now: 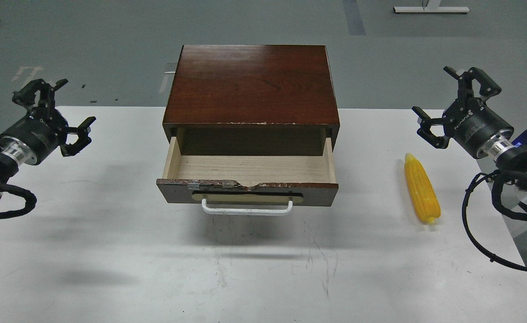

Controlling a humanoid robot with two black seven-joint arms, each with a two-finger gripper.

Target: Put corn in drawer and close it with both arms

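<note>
Both end effectors hang spread and empty above the white bench (111,269), one at each side. On the right, the right end effector (458,105) has its claw fingers parted with nothing between them, and it sits up and slightly to the right of the corn (421,194), near it but not touching. That yellow cob lies flat on the bench, pointed end away from the robot, well apart from the drawer (250,169) to its left. Across the bench, the left end effector (54,116) is likewise splayed and holds nothing, standing well off from the cabinet (250,85). The drawer is pulled out of the dark wood cabinet, its pale tray bare, its chipped front edge and white handle (246,209) facing the robot. By the look of it, nothing of the task is done yet and the first step, picking up the corn, has yet to start. Next the right arm would need to come down over the cob and grip it across its middle, then carry it left over the tray.
</note>
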